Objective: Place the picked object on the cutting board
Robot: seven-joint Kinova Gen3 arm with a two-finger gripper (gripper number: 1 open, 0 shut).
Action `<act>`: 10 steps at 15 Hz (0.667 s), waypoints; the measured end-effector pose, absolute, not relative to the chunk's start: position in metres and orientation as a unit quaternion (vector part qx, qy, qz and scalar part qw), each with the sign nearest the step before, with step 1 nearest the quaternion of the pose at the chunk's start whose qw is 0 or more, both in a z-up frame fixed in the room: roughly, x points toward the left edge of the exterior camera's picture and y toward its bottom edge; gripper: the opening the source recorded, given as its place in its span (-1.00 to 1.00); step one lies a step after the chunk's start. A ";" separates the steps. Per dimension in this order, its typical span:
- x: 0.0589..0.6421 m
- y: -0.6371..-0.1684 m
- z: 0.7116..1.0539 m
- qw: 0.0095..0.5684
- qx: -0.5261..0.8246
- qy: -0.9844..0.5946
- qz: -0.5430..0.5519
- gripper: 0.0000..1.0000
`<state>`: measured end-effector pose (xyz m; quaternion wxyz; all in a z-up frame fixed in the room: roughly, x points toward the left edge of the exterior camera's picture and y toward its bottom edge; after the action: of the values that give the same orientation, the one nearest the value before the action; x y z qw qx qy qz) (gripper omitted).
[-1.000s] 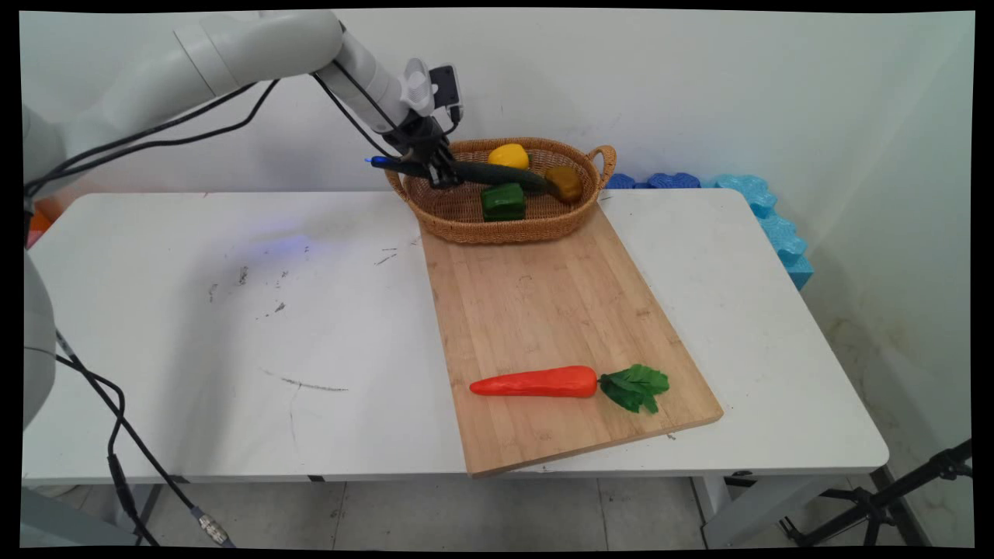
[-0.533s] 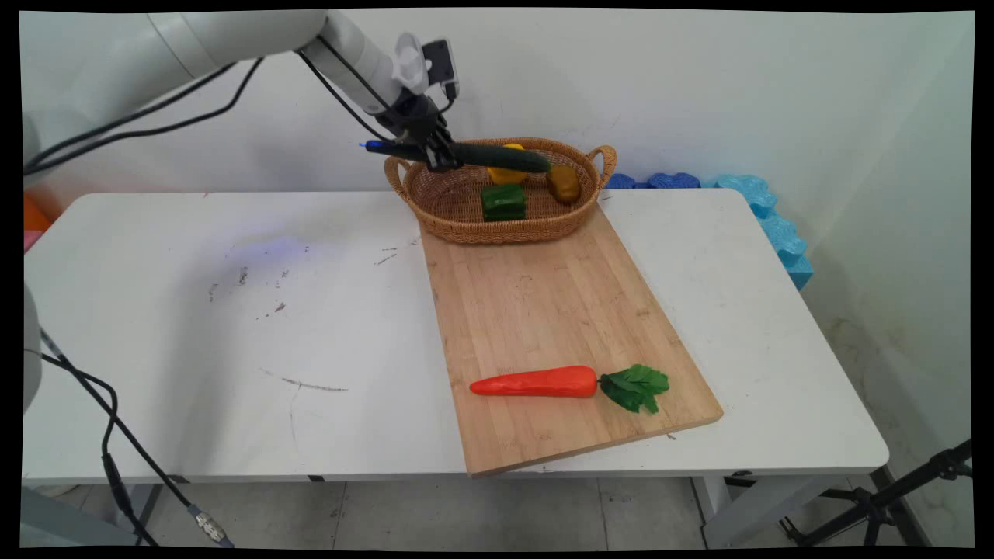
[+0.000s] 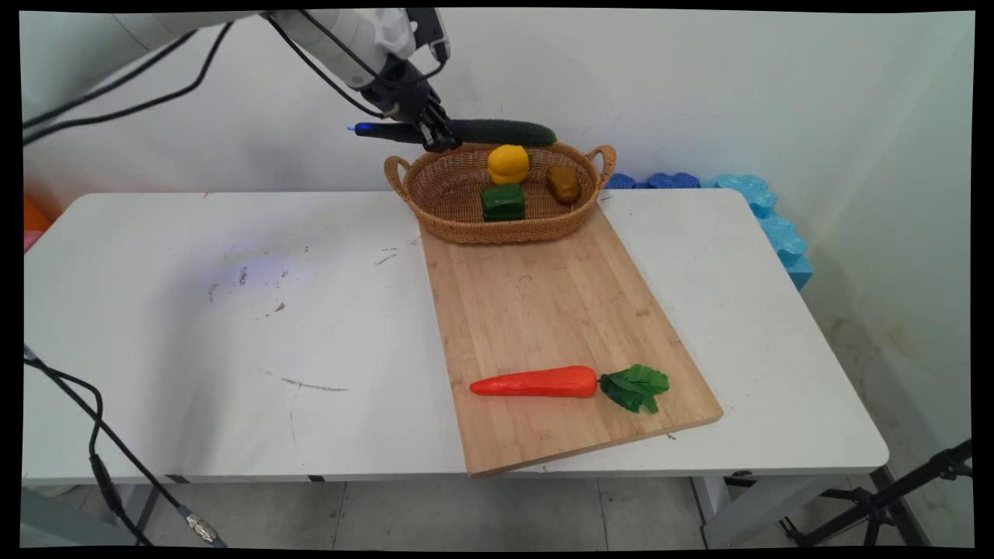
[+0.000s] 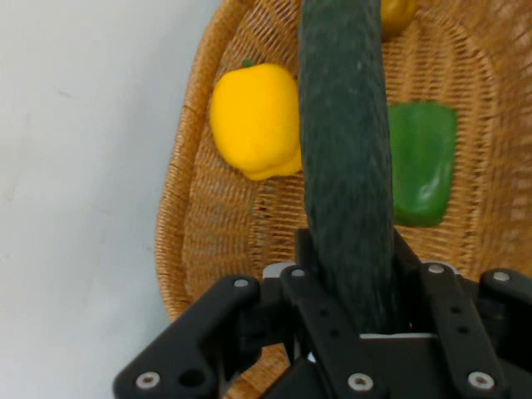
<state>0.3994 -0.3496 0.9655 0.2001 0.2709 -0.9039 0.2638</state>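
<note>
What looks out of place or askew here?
Only the cutting board lies askew, its near corner past the table edge. The gripper holds the cucumber level above the basket.

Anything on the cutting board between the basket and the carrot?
No. In the main view, the cutting board is bare wood from the basket down to the carrot.

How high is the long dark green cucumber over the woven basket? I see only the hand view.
Observer: In the main view, the long dark green cucumber hangs level, clear above the rim of the woven basket. The tool grips it near its middle.
Operator: What lies on the near side of the basket?
Observer: A bamboo cutting board, reaching the basket's near side.
Operator: Is the board bare?
Observer: No. An orange toy carrot with green leaves lies near its near end.
</note>
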 end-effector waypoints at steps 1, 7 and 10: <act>0.398 -0.345 0.969 0.205 0.275 -0.902 0.261 -1.00; 0.388 -0.318 0.984 0.233 0.294 -0.896 0.236 -1.00; 0.381 -0.300 0.985 0.249 0.298 -0.896 0.217 -1.00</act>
<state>0.3807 -0.3000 0.9846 0.2486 0.2979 -0.8957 0.2170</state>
